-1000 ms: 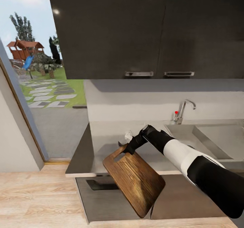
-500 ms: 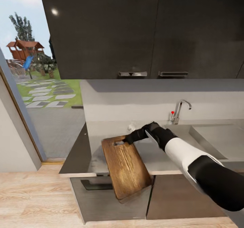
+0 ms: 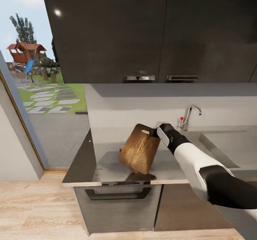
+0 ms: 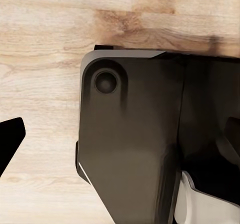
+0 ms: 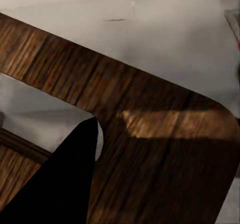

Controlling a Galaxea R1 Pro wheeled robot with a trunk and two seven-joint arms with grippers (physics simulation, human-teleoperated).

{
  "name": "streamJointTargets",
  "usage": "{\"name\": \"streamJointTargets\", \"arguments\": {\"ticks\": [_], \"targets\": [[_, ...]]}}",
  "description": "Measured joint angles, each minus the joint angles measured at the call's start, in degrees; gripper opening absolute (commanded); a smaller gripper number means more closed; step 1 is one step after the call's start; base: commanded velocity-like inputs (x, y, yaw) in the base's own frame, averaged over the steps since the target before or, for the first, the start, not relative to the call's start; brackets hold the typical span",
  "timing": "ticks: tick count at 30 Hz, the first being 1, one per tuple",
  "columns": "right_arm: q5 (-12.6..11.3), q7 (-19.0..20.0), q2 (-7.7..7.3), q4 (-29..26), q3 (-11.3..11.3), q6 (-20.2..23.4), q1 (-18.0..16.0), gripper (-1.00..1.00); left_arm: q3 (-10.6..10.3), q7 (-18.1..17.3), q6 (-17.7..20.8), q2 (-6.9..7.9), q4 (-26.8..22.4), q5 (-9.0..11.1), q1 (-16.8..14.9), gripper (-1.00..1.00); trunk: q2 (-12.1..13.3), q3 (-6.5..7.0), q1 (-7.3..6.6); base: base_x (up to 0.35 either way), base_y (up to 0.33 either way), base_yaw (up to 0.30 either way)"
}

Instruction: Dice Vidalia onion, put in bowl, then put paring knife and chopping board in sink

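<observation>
My right end effector (image 3: 154, 132) grips the chopping board (image 3: 140, 149) by its slot end, tilted above the desk (image 3: 107, 163) at frame centre; sink (image 3: 232, 145) drop remains.

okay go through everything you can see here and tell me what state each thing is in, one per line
chopping board: lifted, tilted, hanging above the countertop
right gripper: shut on the board's handle-slot end
sink: basin interior mostly hidden
faucet: no water running
upper cabinets: doors closed
</observation>
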Motion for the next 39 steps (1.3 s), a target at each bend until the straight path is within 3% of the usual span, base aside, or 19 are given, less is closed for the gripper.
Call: {"name": "streamJointTargets", "arguments": {"ticks": [1,2,5,6,7,10,12,13,16,21,24,25,32,33,39], "targets": [[-0.60,-2.54,0.30,-0.08,-0.64,-0.37,0.02,-1.00,0.00,0.00,0.00,0.00,0.00,0.00,0.00,1.00,0.01,-0.01,0.00,0.000,0.000,0.000],[-0.88,-9.86,1.22,-0.55,-2.89,-2.00,0.01,-1.00,0.00,0.00,0.00,0.00,0.00,0.00,0.00,1.00,0.01,0.00,0.00,0.000,0.000,0.000],[-1.34,-24.97,2.54,-0.65,-4.16,-6.79,0.00,-1.00,-0.01,0.00,0.00,0.00,-0.01,0.00,0.01,1.00,0.00,0.00,0.00,0.000,0.000,0.000],[-3.03,-27.78,2.72,-0.57,-4.49,-7.87,0.03,-1.00,-0.02,0.00,0.00,0.00,-0.01,0.00,0.00,1.00,0.01,-0.02,0.00,0.000,0.000,0.000],[-2.88,-29.81,2.80,-0.59,-4.47,-8.30,0.02,-1.00,-0.01,0.00,0.00,0.00,-0.01,0.00,0.00,1.00,0.00,-0.01,0.00,0.000,0.000,0.000],[-7.75,-33.06,2.42,-0.11,-5.90,-9.46,0.06,-1.00,-0.04,0.00,0.00,0.01,0.06,0.05,0.00,1.00,0.00,-0.02,0.00,0.000,0.000,0.000],[-10.82,-35.14,1.94,0.30,-8.27,-10.53,0.08,-1.00,-0.06,0.00,0.00,0.06,0.07,0.07,0.00,1.00,0.01,-0.01,0.00,0.000,0.000,0.000],[-12.71,-39.08,1.58,1.22,-10.38,-12.96,0.06,-1.00,-0.07,0.00,0.00,0.12,0.07,0.08,0.01,1.00,0.01,-0.02,0.00,0.000,0.000,0.000],[-13.97,-44.52,1.25,2.75,-11.70,-18.08,0.10,-1.00,-0.07,0.00,0.00,0.11,0.07,0.08,0.01,1.00,0.01,-0.02,0.00,0.000,0.000,0.000],[-15.96,-46.70,0.49,5.97,-12.82,-22.58,0.11,-1.00,-0.08,0.00,0.00,0.15,0.08,0.08,0.00,1.00,0.00,-0.02,0.00,0.000,0.000,0.000],[-19.81,-46.90,-0.45,7.86,-13.09,-25.63,0.11,-1.00,-0.08,0.00,0.00,0.17,0.08,0.08,0.00,1.00,0.01,-0.02,0.00,0.000,0.000,0.000],[-22.21,-46.79,-0.94,8.92,-13.21,-26.88,0.12,-1.00,-0.08,0.00,0.00,0.17,0.07,0.08,0.00,1.00,0.01,-0.02,0.00,0.000,0.000,0.000],[-24.94,-46.10,-2.42,10.72,-13.30,-27.82,0.10,-1.00,-0.08,0.00,0.00,0.25,0.08,0.08,0.00,1.00,0.00,-0.02,-0.01,0.018,0.000,0.000],[-26.46,-45.34,-2.79,10.92,-13.53,-27.83,0.10,-1.00,-0.08,0.00,0.00,0.26,0.08,0.08,0.00,1.00,-0.01,-0.02,-0.01,0.105,0.000,0.000],[-28.74,-44.51,-3.29,11.03,-13.34,-27.85,0.14,-1.00,-0.08,0.00,0.00,0.26,0.09,0.08,0.00,1.00,0.00,-0.02,-0.01,0.073,0.000,0.000]]}}
